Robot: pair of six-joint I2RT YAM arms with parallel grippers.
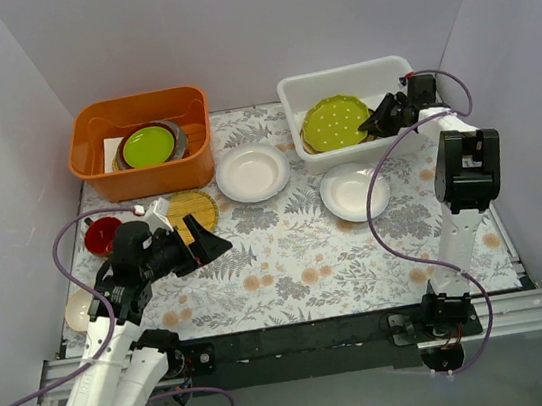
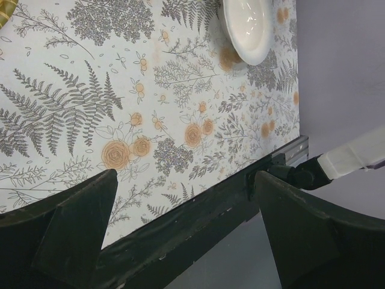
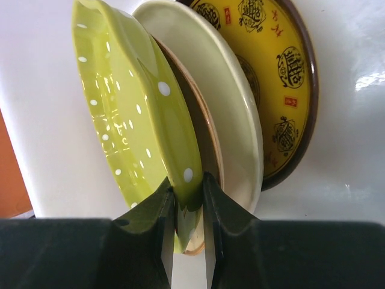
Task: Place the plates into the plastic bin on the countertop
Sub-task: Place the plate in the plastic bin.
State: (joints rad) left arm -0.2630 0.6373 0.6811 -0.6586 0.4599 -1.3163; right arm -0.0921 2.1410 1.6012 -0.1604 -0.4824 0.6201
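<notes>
Flat white countertop (image 1: 289,261), grey fern and orange flower print.
Far left: orange plastic rectangular tub (image 1: 147,183).
Far right: translucent white plastic rectangular bin (image 1: 341,159).
Between them, nearer front: round white plate (image 1: 253,172).
Just before bin: second round white plate (image 1: 353,192).
Left side: woven straw-yellow round plate (image 1: 194,210); red mug (image 1: 104,234); cream round plate (image 1: 77,309) at left edge, partly hidden.

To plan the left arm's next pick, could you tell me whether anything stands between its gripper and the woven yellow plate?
Nothing visible does. The open left gripper hangs right by the woven yellow plate; the red mug stands off to one side.
</notes>
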